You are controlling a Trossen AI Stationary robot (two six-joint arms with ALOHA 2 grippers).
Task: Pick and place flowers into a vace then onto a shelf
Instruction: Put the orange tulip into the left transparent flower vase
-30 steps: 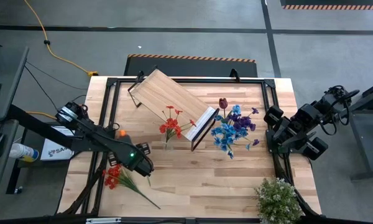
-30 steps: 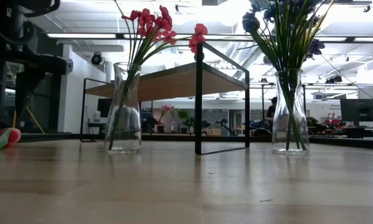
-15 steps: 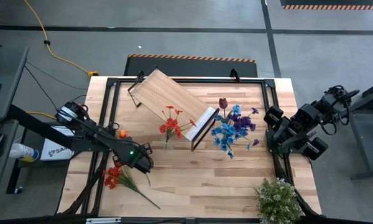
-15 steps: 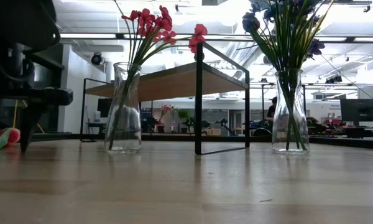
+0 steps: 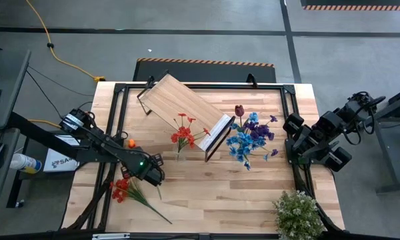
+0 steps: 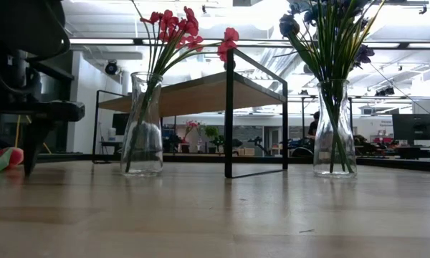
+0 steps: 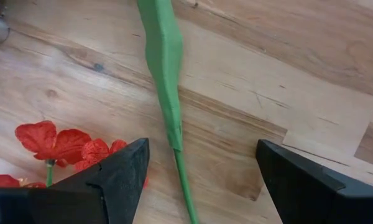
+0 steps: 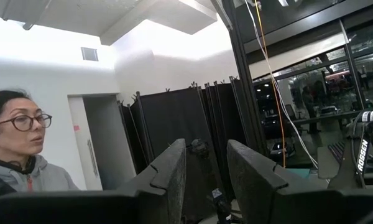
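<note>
The shelf (image 5: 185,109) stands well beyond the left gripper (image 7: 196,165), flanked by two glass vases (image 6: 142,125) already holding flowers. Directly beneath that gripper lies a loose orange tulip (image 5: 123,189) — its thin green stem (image 7: 166,87) runs between the wide-open, empty fingers. Light and springy, it looks best pinched mid-stem, clear of the soft petals — the right gripper (image 8: 205,171) waits off-table, slightly parted, holding nothing.

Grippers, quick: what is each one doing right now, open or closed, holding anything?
Left gripper: open, holding nothing, jaws either side of a green stem on the table.
Right gripper: open, empty, at the table's right edge.
</note>
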